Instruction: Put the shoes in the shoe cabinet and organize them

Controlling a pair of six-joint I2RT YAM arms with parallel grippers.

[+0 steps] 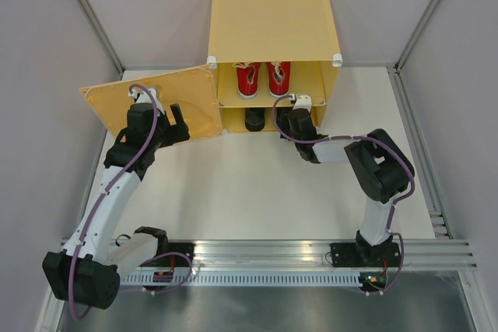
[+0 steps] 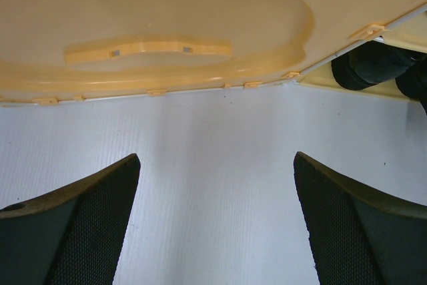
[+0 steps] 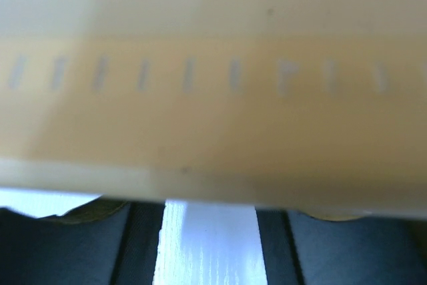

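The yellow-orange shoe cabinet (image 1: pixel 272 21) stands at the back with its door (image 1: pixel 167 99) swung open to the left. Two red sneakers (image 1: pixel 247 79) (image 1: pixel 278 78) sit side by side on the upper shelf. One black dress shoe (image 1: pixel 254 120) lies in the lower compartment; it also shows in the left wrist view (image 2: pixel 370 65). The second black shoe is not clearly visible. My right gripper (image 1: pixel 285 120) reaches into the lower compartment beside that shoe; in the right wrist view its fingers (image 3: pixel 143 245) stand apart, with the tips hidden under the shelf edge (image 3: pixel 213 98). My left gripper (image 1: pixel 179 118) (image 2: pixel 217 165) is open and empty by the door (image 2: pixel 200 25).
The white table (image 1: pixel 249 184) extends in front of the cabinet. Grey walls enclose the left, right and back. A metal rail (image 1: pixel 296 254) with both arm bases runs along the near edge.
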